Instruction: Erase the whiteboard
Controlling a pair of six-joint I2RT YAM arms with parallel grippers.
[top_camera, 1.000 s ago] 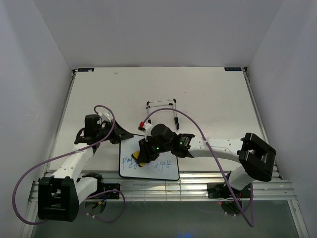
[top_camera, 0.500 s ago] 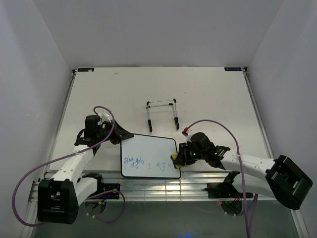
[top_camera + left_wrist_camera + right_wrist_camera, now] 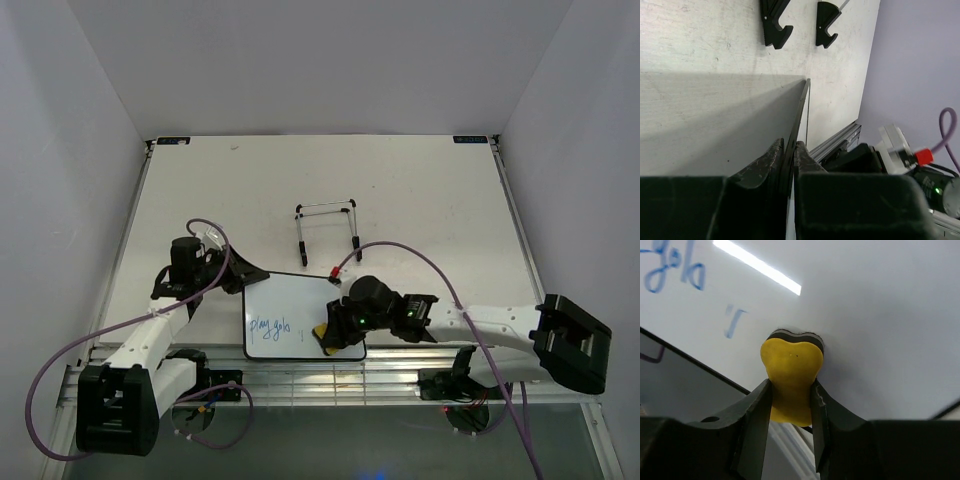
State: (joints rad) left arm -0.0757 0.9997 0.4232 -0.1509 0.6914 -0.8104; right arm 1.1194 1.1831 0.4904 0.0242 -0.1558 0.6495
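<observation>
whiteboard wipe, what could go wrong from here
The left gripper pinches only the thin edge of the whiteboard, so a hard wipe might slide or twist it loose. The right gripper squeezes the yellow eraser out of shape; it may pop out. Blue writing sits at the left, and the eraser is by the near edge, where a stroke could run off.
</observation>
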